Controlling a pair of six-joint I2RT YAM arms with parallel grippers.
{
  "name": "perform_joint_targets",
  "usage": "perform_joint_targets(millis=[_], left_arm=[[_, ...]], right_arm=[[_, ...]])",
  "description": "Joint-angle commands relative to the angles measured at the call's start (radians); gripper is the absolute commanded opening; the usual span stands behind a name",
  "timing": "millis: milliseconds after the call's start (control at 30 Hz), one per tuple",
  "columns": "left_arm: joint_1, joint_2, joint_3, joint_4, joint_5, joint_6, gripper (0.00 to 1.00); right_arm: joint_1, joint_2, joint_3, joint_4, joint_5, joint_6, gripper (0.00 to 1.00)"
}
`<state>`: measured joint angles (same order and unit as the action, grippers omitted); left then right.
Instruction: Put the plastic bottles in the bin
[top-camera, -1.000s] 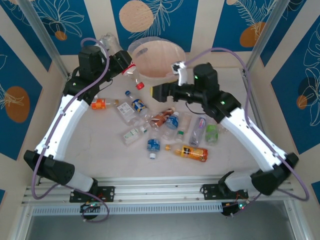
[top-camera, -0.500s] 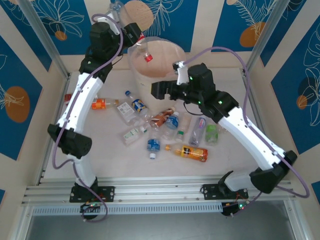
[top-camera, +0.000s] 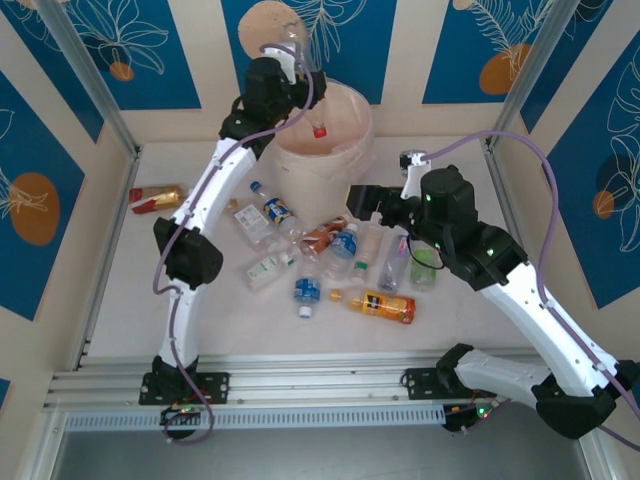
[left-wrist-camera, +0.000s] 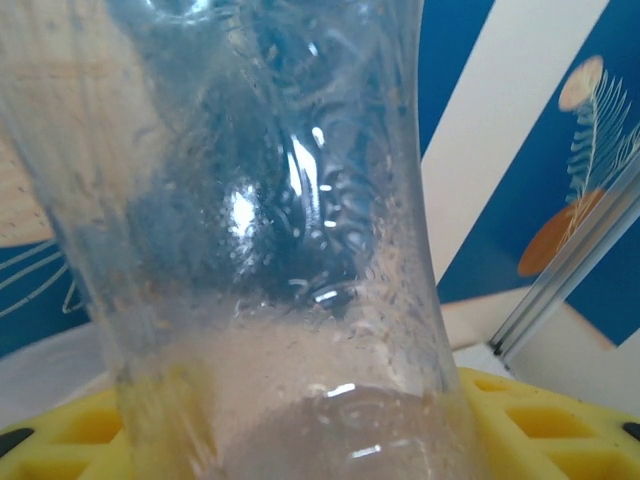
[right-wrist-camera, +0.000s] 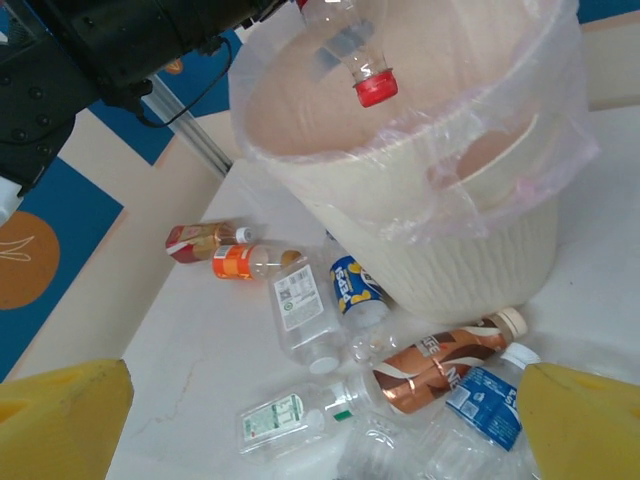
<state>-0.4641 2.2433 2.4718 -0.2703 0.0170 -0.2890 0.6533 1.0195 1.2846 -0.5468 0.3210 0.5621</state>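
Note:
My left gripper (top-camera: 303, 95) is high above the bin (top-camera: 333, 160), shut on a clear bottle (top-camera: 314, 118) that hangs with its red cap (right-wrist-camera: 376, 90) pointing down inside the rim. That bottle (left-wrist-camera: 260, 230) sits between the yellow pads (left-wrist-camera: 545, 420) in the left wrist view. The pale bin (right-wrist-camera: 470, 260) has a clear liner bag. Several plastic bottles lie on the table in front of it, among them a brown one (right-wrist-camera: 440, 362), a blue-labelled one (right-wrist-camera: 488, 405) and an orange one (top-camera: 385, 305). My right gripper (right-wrist-camera: 320, 430) hovers open over this pile, holding nothing.
A red-brown bottle (top-camera: 158, 197) lies alone near the left wall, with an orange-labelled one (right-wrist-camera: 235, 262) beside it. A metal frame post (top-camera: 95, 100) and blue patterned walls close in the back and sides. The left arm (top-camera: 200, 200) stretches across the table's left half.
The left arm has swung from the back left corner rightward over the bin, carrying the red-capped bottle. The right arm has pulled back right and now points left toward the bin.

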Motion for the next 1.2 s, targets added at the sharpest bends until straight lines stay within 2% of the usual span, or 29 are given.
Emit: perform_joint_targets(millis=[0, 333, 467, 733, 867, 1000, 1167], left_arm=[[-0.019, 0.028, 0.048, 0.012, -0.017, 0.099, 0.60], [-0.034, 0.078, 0.052, -0.043, -0.035, 0.140, 0.69], [-0.034, 0.078, 0.053, -0.058, -0.038, 0.141, 0.80], [-0.037, 0.056, 0.053, -0.081, -0.045, 0.148, 0.81], [-0.042, 0.008, 0.053, -0.109, -0.056, 0.155, 0.81], [-0.047, -0.077, 0.052, -0.161, -0.088, 0.151, 0.84], [-0.047, -0.211, 0.050, -0.259, -0.135, 0.114, 0.99]], right_arm=[[-0.004, -0.040, -0.047, -0.009, 0.046, 0.037, 0.99], [-0.013, -0.093, -0.098, -0.065, 0.106, 0.054, 0.99], [-0.031, -0.111, -0.112, -0.077, 0.117, 0.064, 0.99], [-0.066, -0.130, -0.130, -0.081, 0.104, 0.074, 0.99], [-0.097, -0.117, -0.108, -0.159, 0.134, 0.093, 0.99], [-0.182, -0.087, -0.101, -0.280, 0.115, 0.143, 0.99], [-0.274, -0.085, -0.180, -0.367, 0.053, 0.196, 1.00]])
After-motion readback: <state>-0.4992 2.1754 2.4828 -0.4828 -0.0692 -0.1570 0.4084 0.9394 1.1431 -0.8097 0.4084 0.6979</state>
